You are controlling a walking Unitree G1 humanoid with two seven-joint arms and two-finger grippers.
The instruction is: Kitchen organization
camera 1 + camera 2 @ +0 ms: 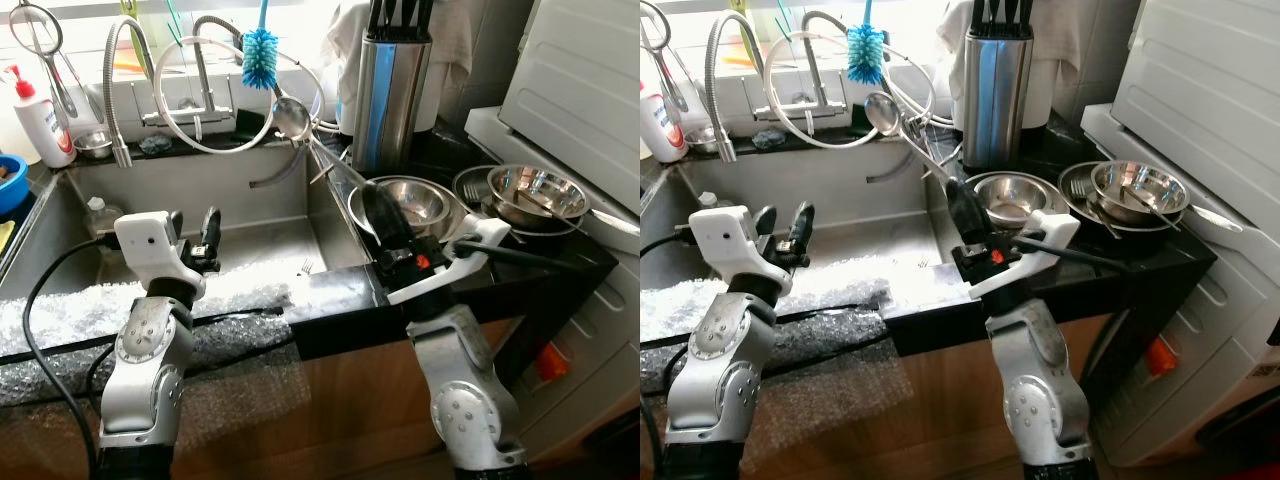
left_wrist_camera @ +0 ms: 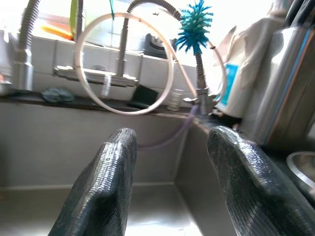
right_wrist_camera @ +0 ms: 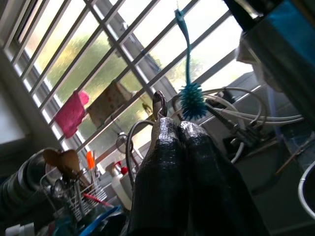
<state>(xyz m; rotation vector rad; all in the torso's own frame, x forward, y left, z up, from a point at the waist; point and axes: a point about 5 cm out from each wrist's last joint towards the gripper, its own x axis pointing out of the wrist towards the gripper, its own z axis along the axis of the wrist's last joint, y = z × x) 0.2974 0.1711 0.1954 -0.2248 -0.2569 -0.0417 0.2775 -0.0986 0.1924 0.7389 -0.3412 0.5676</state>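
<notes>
Right gripper has its fingers pressed together on the handle of a metal ladle, held over the right edge of the sink; the ladle sticks up and far-left, bowl end near the blue bottle brush hanging by the faucet. In the right wrist view the closed fingers show the ladle handle poking out above them, window bars behind. Left gripper hovers over the sink basin, fingers spread apart, holding nothing. Right of the sink, on the dark counter: an empty steel bowl just beside the right gripper, then stacked steel bowls with utensils inside, farther right. Steel knife block stands at the far side, behind the bowls. Bubble wrap lies along the near sink edge. White bottle with red cap at far left.
</notes>
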